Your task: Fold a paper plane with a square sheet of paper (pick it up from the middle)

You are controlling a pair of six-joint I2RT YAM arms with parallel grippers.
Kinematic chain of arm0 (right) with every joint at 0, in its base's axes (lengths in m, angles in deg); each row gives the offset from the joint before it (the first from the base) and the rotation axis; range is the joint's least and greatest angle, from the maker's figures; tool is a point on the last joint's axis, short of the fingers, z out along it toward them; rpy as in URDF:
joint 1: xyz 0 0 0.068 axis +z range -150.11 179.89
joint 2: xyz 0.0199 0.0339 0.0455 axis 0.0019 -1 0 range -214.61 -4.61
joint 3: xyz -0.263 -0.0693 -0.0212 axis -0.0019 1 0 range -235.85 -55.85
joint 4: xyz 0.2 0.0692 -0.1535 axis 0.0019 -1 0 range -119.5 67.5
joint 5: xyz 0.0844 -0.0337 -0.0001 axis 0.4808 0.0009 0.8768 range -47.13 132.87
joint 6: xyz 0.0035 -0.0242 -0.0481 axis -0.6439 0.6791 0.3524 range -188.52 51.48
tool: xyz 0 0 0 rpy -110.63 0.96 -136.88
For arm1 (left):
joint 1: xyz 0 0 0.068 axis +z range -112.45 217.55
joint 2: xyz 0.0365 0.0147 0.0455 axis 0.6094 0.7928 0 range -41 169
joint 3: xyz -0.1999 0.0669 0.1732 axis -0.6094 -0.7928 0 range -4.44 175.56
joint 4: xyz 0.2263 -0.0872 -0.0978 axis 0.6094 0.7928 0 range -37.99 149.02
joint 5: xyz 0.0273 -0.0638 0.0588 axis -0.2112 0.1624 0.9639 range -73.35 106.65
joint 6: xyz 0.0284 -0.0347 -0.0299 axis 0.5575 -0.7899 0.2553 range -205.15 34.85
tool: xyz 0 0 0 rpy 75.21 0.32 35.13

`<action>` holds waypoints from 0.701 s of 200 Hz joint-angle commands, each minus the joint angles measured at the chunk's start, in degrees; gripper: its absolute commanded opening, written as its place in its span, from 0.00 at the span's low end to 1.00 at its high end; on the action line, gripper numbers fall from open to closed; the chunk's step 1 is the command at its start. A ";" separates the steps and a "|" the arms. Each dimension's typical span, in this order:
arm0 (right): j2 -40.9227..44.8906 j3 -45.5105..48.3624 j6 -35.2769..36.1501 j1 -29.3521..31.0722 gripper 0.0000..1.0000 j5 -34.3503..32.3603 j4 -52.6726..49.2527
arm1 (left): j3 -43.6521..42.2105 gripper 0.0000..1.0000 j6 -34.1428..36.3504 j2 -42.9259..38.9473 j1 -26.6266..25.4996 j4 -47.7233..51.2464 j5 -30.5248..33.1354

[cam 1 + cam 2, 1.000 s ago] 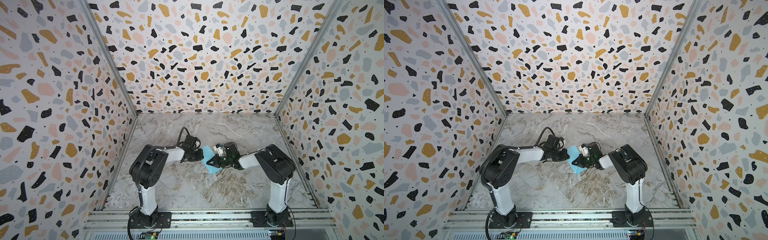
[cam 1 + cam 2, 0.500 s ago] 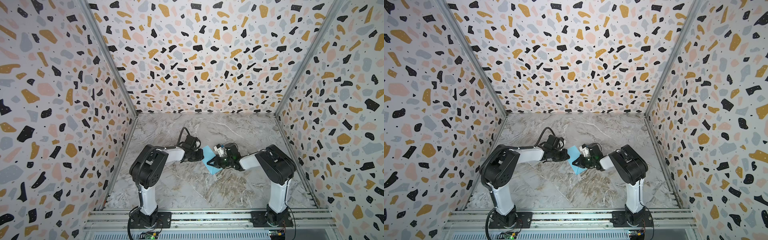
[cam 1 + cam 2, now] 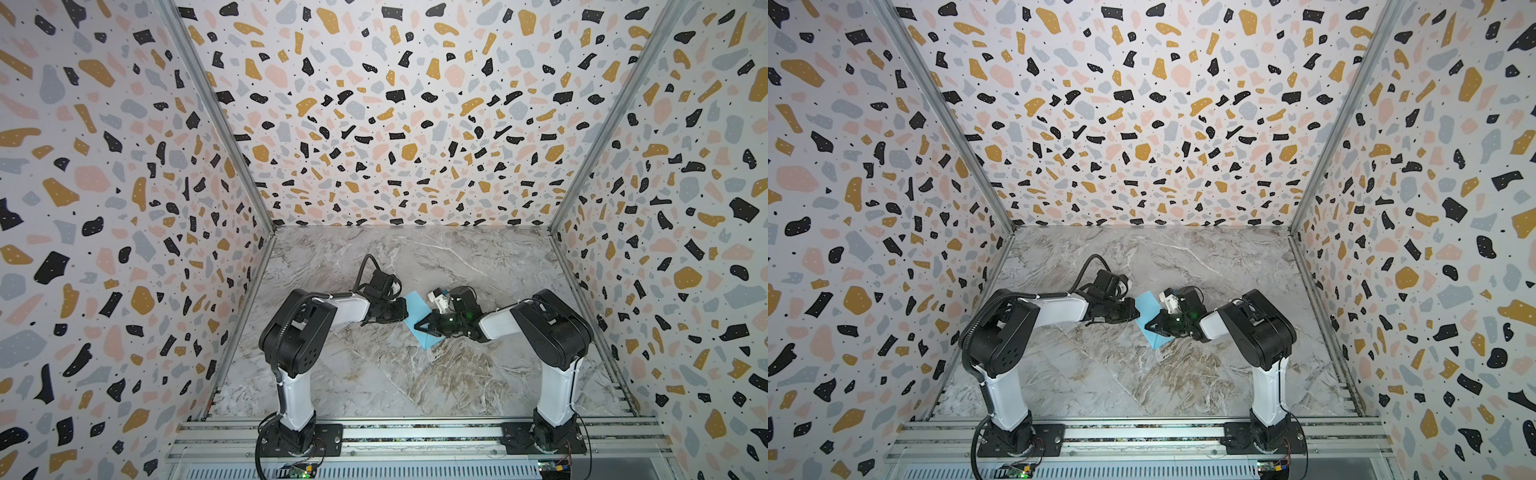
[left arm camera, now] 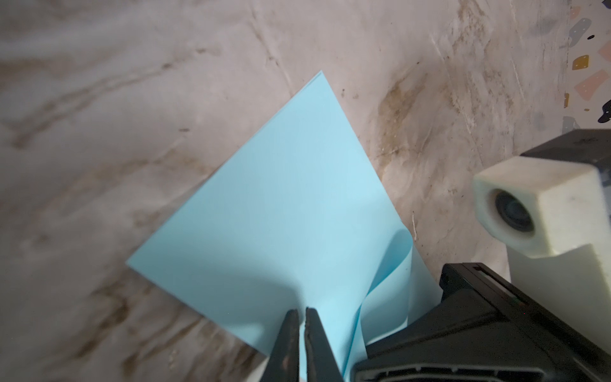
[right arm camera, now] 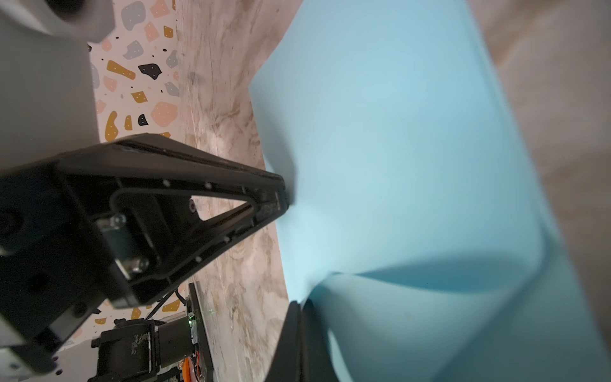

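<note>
Blue sheet of paper (image 3: 417,307), folded, near the middle of the bench (image 3: 374,374); left gripper (image 3: 404,310) and right gripper (image 3: 419,326) each pinch it in narrow jaws.

Paper (image 3: 417,305) sits between left hand (image 3: 405,311) and right hand (image 3: 420,326), seemingly touching table (image 3: 374,374).

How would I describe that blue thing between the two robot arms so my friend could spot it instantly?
Find the marble floor between the speckled walls and look at its middle. There the left claw and the right claw both pinch the sheet of paper: the only plain light blue thing there.
</note>
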 commanded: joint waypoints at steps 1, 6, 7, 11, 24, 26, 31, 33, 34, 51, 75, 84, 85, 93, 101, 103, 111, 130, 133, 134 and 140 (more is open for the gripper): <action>1.53 1.31 0.97 -0.26 0.01 -2.55 -3.81 | -0.65 0.11 -0.34 0.33 -0.41 2.91 -0.09; 1.58 1.31 0.95 -0.30 0.02 -2.66 -3.88 | -0.44 0.12 -0.47 0.04 -0.41 3.04 -0.15; 1.55 1.31 0.96 -0.28 0.02 -2.69 -3.97 | -0.37 0.12 -0.50 -0.03 -0.41 3.02 -0.17; 1.59 1.27 0.94 -0.26 0.03 -2.64 -4.19 | -0.20 0.12 -0.74 -0.40 -0.41 3.18 -0.18; 1.51 1.14 0.94 -0.27 0.06 -2.63 -4.86 | 0.19 0.15 -2.05 -1.68 -0.25 3.10 0.27; 1.46 1.14 0.90 -0.30 0.07 -2.63 -4.92 | 0.16 0.16 -2.17 -1.92 -0.24 3.03 0.43; 1.45 1.13 0.93 -0.33 0.08 -2.63 -5.02 | 0.30 0.17 -2.72 -2.54 -0.28 2.94 0.78; 1.47 1.13 0.90 -0.28 0.09 -2.68 -5.09 | 0.25 0.17 -2.88 -2.79 -0.27 2.92 0.91; 1.45 1.13 0.90 -0.27 0.09 -2.70 -5.10 | 0.28 0.17 -2.94 -2.90 -0.30 2.92 0.97; 1.49 1.14 0.73 -0.26 0.14 -2.79 -5.29 | 0.14 0.22 -4.35 -4.85 -0.06 2.77 2.37; 1.53 1.14 0.72 -0.26 0.21 -2.90 -5.71 | -0.96 0.26 -5.28 -6.63 0.03 2.04 2.58; 1.55 1.13 0.67 -0.28 0.23 -3.02 -5.94 | -1.40 0.28 -5.44 -7.25 0.03 1.97 2.77; 1.54 1.13 0.69 -0.27 0.23 -3.05 -5.97 | -1.46 0.28 -5.49 -7.32 0.03 1.96 2.74; 1.62 1.13 0.65 -0.31 0.25 -3.13 -6.16 | -1.83 0.30 -5.62 -8.02 0.03 1.83 3.17; 1.62 1.13 0.64 -0.27 0.28 -3.23 -6.26 | -2.23 0.32 -5.69 -8.66 0.01 1.73 3.46; 1.62 1.13 0.72 -0.25 0.28 -3.18 -6.26 | -2.27 0.32 -5.65 -8.85 0.02 1.79 3.55; 1.62 1.13 0.80 -0.28 0.29 -3.23 -6.30 | -2.56 0.34 -5.63 -9.42 0.03 1.62 3.67; 1.57 1.05 0.95 -0.18 0.29 -3.47 -6.72 | -3.35 0.35 -5.76 -10.58 -0.06 0.92 3.42; 1.58 1.05 0.98 -0.19 0.29 -3.57 -6.91 | -3.50 0.35 -5.69 -10.69 -0.14 0.71 3.21; 1.55 1.05 1.02 -0.18 0.28 -3.59 -6.98 | -3.57 0.35 -5.66 -10.71 -0.14 0.67 3.18; 1.56 0.97 1.10 -0.24 0.26 -3.77 -7.25 | -3.81 0.34 -5.63 -11.02 -0.34 0.42 2.98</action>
